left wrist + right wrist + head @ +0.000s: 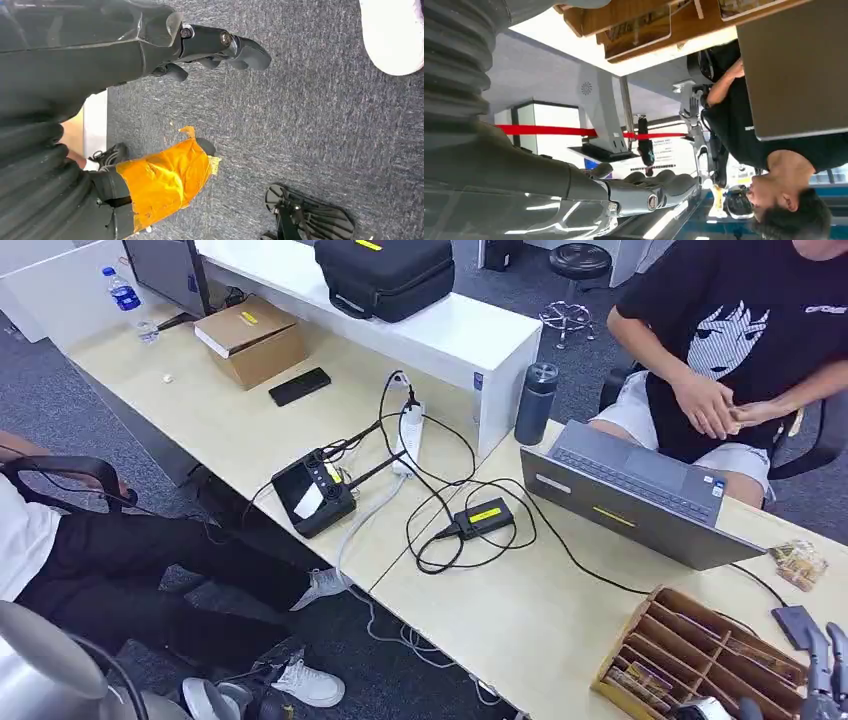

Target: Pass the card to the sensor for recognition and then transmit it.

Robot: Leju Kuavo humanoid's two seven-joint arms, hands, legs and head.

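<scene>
Hand status: my right hand (822,670) is hovering at the near right corner of the pale wooden desk (520,620), fingers extended and apart, gripping nothing. My left hand (220,47) is hanging above grey carpet (310,125), fingers extended, empty. Illustrated cards (640,680) are sitting in the slotted wooden organiser box (700,655) beside my right hand, by the flat black sensor pad (797,625).

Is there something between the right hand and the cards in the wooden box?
Nothing visible. The right hand hovers beside the wooden box, open, and the cards lie uncovered in its slots.
</scene>
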